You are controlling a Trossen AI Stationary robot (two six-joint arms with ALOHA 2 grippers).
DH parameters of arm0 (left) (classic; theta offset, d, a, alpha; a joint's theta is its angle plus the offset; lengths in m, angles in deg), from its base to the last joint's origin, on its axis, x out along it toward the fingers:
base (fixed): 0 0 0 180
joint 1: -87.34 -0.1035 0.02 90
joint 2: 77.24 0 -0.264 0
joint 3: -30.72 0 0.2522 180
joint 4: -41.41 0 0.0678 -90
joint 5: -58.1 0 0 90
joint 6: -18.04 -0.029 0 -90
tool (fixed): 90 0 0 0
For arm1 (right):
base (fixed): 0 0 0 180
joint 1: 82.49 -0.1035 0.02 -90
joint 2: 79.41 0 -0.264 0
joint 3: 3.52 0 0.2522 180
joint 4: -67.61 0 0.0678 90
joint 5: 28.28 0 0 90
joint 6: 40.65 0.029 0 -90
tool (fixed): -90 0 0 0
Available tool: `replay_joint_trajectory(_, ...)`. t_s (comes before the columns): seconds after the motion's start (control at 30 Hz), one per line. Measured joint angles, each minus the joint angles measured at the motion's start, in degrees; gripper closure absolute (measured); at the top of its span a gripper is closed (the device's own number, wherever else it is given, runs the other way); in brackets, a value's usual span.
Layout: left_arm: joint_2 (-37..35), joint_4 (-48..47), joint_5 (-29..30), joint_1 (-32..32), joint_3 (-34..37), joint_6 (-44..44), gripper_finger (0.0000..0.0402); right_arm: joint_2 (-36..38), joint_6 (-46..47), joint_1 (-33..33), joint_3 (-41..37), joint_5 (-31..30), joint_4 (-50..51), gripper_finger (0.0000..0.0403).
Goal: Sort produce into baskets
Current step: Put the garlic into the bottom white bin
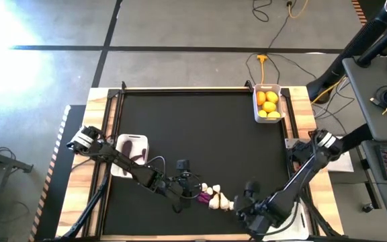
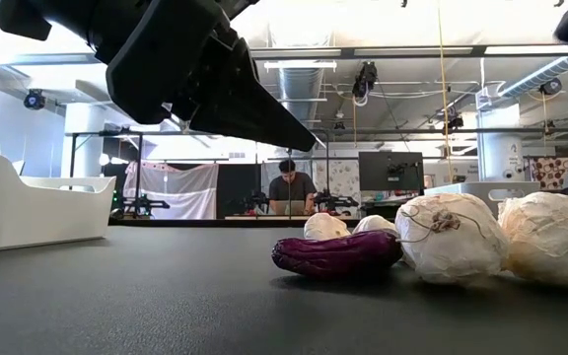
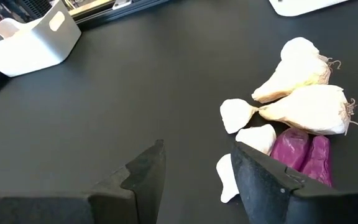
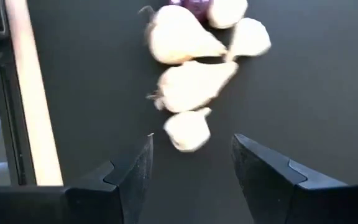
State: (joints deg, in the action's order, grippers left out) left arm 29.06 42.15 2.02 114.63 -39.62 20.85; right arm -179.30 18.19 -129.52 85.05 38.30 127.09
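Several whitish garlic bulbs (image 1: 217, 196) lie in a cluster on the black mat near the table's near edge, and they also show in the low view (image 2: 452, 237). A dark purple vegetable (image 1: 203, 196) lies against their left side, resting on its long side on the mat (image 2: 338, 254). My left gripper (image 3: 197, 152) is open just left of the cluster and hovers above the mat (image 2: 215, 89). My right gripper (image 4: 191, 140) is open just right of the cluster, with the nearest bulb (image 4: 188, 129) in front of its fingertips. Yellow-orange citrus fruits (image 1: 269, 104) lie in the far-right basket (image 1: 281, 101).
A white basket (image 1: 123, 144) at the left holds dark purple vegetables; it also shows in the low view (image 2: 28, 207). A third white basket (image 1: 302, 216) sits at the near right, partly under my right arm. Wooden rails edge the mat. A person sits in the room beyond.
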Motion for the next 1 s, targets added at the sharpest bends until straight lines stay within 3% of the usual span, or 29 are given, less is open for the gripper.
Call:
replay_joint_trajectory(0.27, 0.0, 0.0, 0.0, 0.0, 0.0, 0.0, 0.0235, -4.8, -2.0, 2.4, 0.0, 0.2, -1.1, 0.0193)
replay_joint_trajectory(0.5, 0.0, -0.3, 0.0, 0.0, 0.0, 0.0, 0.0235, -7.3, -4.0, 3.8, -0.1, 6.8, -1.7, 0.0193)
replay_joint_trajectory(1.0, 0.0, -0.5, 0.0, 0.0, 0.0, 0.0, 0.0235, -10.6, -3.0, 5.2, 0.2, 7.5, -3.3, 0.0193)
